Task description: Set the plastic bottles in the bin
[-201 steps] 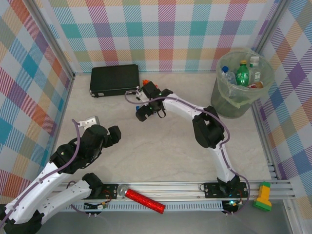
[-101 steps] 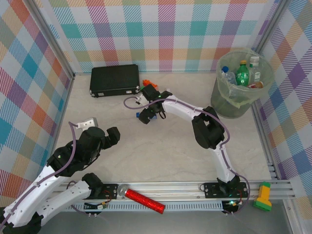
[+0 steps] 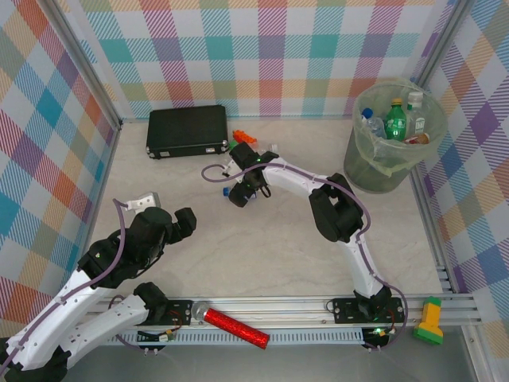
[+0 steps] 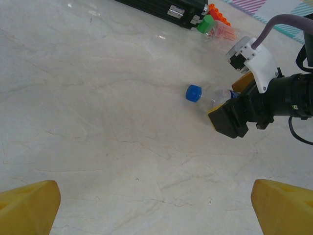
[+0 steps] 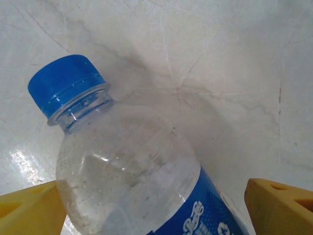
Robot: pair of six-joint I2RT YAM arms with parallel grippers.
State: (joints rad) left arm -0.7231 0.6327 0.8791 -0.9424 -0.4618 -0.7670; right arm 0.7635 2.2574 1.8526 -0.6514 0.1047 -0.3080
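- The right end effector (image 5: 155, 206) stands wide open and holds nothing. Its yellow fingertips (image 5: 29, 208) flank a clear bottle (image 5: 132, 166) that lies on its side on the desk (image 5: 220, 58), with a gap showing only on the right.
- The blue cap (image 5: 66, 83) points ahead of the fingers and a little to their left. The blue label (image 5: 195, 215) sits between them.
- The step in hand looks like closing on this bottle. The grip is best taken across the labelled body, since the sloping shoulder would likely slip forward out of the jaws. Thin plastic probably dents, so a mild squeeze should do.
- The bin (image 3: 374, 171) stands well apart from this end effector, back past the arm's own elbow. A straight lift before the swing would keep the bottle from dragging on the desk.
- The left end effector (image 4: 156, 208) is fully open and empty. It hangs over bare desk, facing the right one from well apart.
- The bottle's lower half is cut off in the right wrist view. From above, little more than its cap peeks out.
- Beyond the right end effector, by the black case (image 3: 188, 130), something clear with a green end (image 4: 208, 23) lies among orange bricks (image 4: 218, 13). I cannot tell whether it is a bottle.
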